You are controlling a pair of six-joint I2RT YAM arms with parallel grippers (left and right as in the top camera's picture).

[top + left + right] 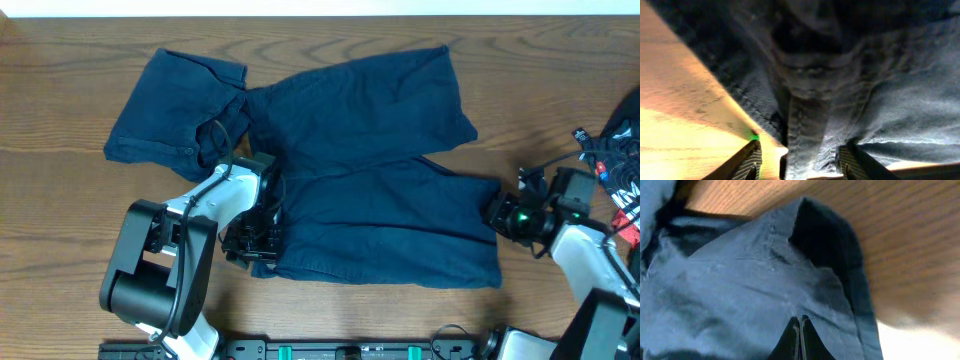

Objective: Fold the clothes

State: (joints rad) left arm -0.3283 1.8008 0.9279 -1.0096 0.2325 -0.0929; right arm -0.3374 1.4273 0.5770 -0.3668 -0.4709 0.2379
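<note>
Dark navy shorts [390, 215] lie spread across the wooden table, one wide leg [360, 100] reaching back and a bunched part [170, 115] at the far left. My left gripper [255, 238] sits at the near-left edge of the cloth. In the left wrist view it [801, 148] is open, with a stitched fold of the shorts [805, 115] lying loose between the spread fingers. My right gripper [497, 213] is at the shorts' right edge. In the right wrist view it [800, 321] is shut, tips resting against the cloth [730, 280], with nothing visible between them.
Black cables and a red-and-black object [620, 150] lie at the right edge. Both arm bases [160, 280] stand along the near edge. Bare wood [60, 220] shows left of the shorts and wood [540, 90] at the far right.
</note>
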